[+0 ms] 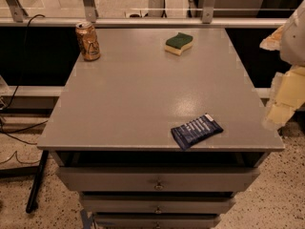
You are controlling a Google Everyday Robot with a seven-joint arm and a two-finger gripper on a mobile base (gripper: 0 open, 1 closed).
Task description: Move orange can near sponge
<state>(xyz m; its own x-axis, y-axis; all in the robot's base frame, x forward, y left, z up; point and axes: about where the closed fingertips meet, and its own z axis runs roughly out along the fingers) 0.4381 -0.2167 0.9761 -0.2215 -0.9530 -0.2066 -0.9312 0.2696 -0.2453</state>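
Can (88, 41) stands upright at the back-left corner of the worktop (143, 94), close to both edges. Sponge (179, 43) is at the back, right of centre, well apart from the can. Claw (282, 97) is off the worktop's right edge. Wide or narrow: wide.

Step in hand, my read: reach for the can, not yet gripped.
- Cross above the worktop, come at the can square, and grip mid-body, not the rim.
- A nudge there could tip it off the back or left side.
- Lift, carry right, and set down just beside the sponge, not on it.

Packet (196, 130) lies front-right, near the claw's side, so pass over it. Rail (143, 22) behind the worktop limits overshoot. Drawers (157, 180) below are no concern.
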